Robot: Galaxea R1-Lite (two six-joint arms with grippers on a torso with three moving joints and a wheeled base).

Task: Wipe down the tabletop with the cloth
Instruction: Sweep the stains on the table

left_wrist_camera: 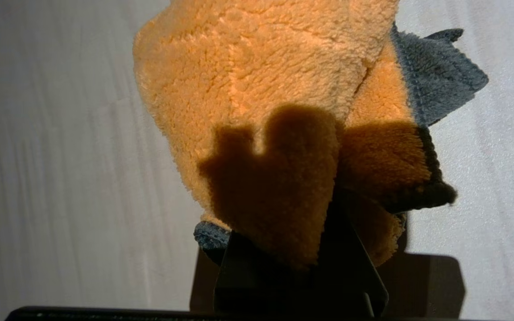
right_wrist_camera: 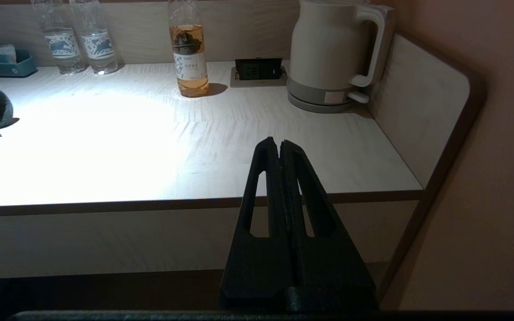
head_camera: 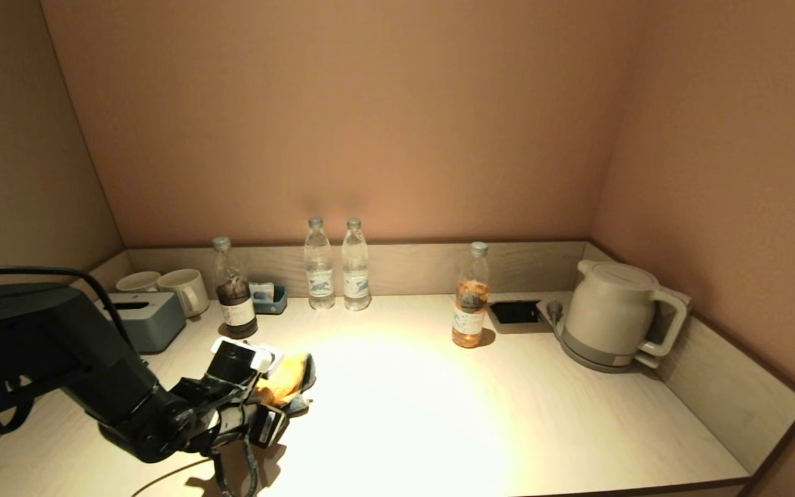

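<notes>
A hotel-room refreshment nook: kettle at 2 o'clock, water bottles at 12, mugs and tissue box at 10.

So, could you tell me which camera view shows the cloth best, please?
The left wrist view: the cloth fills it, orange pile and grey reverse clear, pinched in the left gripper. The head view shows a small orange bundle; the right wrist view, only an edge.

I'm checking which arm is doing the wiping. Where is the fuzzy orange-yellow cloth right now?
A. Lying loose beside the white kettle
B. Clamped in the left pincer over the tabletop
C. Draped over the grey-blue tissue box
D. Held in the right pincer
B: the fuzzy orange-yellow cloth is pinched in the left pincer over the pale wood-grain tabletop; the right pincer is shut, empty, off the table's front edge.
</notes>
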